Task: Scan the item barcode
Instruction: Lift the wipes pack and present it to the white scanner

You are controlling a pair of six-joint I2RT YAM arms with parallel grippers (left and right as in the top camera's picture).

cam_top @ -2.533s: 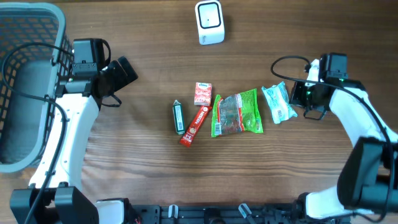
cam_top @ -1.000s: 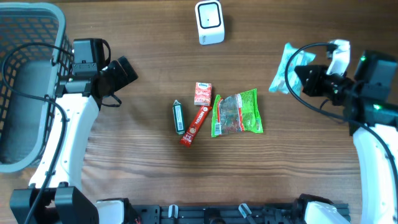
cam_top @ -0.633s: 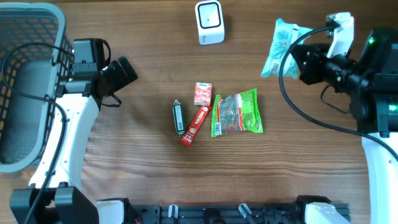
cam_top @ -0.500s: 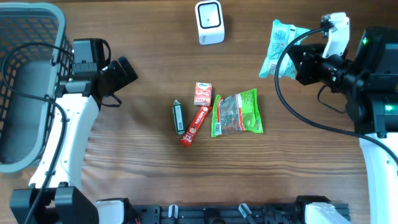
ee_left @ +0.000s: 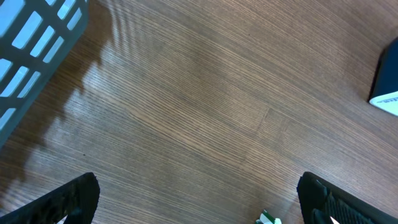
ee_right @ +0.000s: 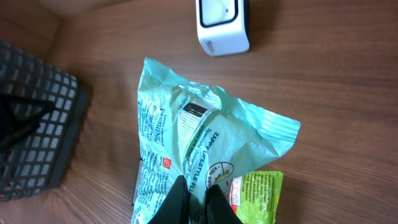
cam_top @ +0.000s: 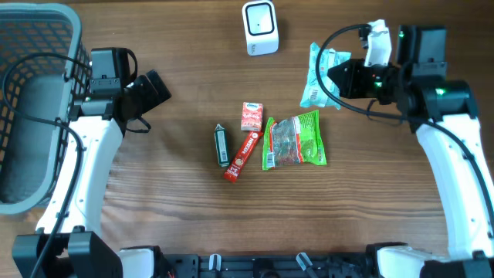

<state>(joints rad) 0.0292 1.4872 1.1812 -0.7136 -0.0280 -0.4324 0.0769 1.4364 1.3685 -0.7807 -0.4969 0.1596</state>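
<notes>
Your right gripper (cam_top: 336,78) grasps the mint packet (cam_top: 316,71), raised just right of the scanner (cam_top: 260,28). Your left gripper (cam_top: 157,88) stands released beside the basket (cam_top: 40,25).

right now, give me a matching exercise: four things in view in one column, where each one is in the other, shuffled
1 pale green crinkly plastic packet
2 white box-shaped scanner
3 grey plastic mesh basket
4 long red sachet

A left end of the wooden table
B pinched in the right fingers
C beside the slim dark green stick
D far edge, middle

Pairs: 1-B, 2-D, 3-A, 4-C
</notes>
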